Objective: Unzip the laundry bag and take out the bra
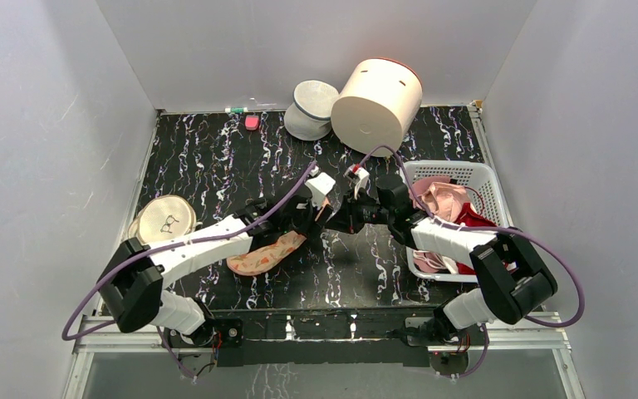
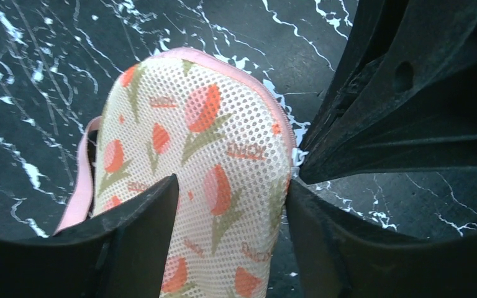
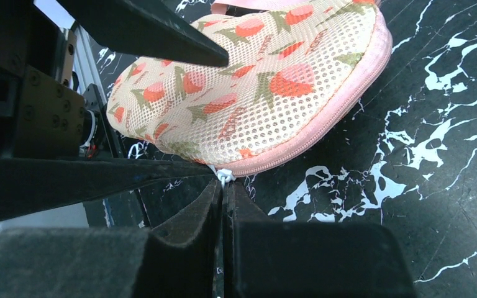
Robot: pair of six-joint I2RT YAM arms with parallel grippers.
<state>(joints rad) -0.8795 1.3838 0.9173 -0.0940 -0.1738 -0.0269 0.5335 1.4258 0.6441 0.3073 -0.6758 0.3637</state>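
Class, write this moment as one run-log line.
left hand: closing on laundry bag | right hand: pinches zip pull | zip: closed

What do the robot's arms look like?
The left arm and right arm have white links between chunky black joints. A purple cable loops along each. The left end effector and right end effector have black wedge-shaped fingers.

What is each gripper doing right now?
Left gripper: closing on the end of the laundry bag.
Right gripper: closed, pinching the white zip pull.
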